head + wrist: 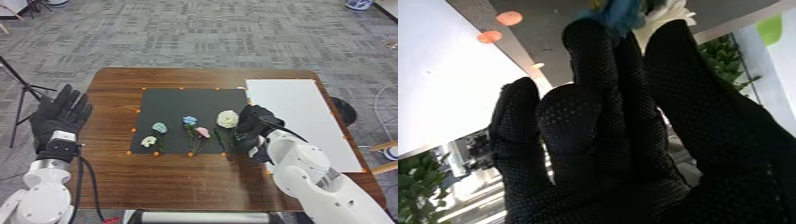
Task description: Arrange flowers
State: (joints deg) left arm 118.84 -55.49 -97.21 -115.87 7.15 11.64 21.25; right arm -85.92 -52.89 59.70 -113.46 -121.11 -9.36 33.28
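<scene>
In the head view, a large white flower (pixel 227 119) lies near the right edge of the dark mat (pixel 169 105), its leafy stem running toward the robot. My right hand (pixel 252 125) is low just right of it, fingers curled. A blue flower (pixel 190 120), a pink flower (pixel 202 132), a pale blue flower (pixel 160 127) and a small white flower (pixel 148 141) lie farther left. My left hand (pixel 60 117) is open beside the table's left edge. In the right wrist view, blue petals (pixel 620 19) and white petals (pixel 664 17) show beyond my right hand (pixel 598 135).
A white sheet (pixel 293 105) lies on the right side of the brown table (pixel 178 187), beside the mat. Small orange markers line both. A black bin (pixel 344 111) stands past the right edge, and a tripod (pixel 22 95) stands left of the table.
</scene>
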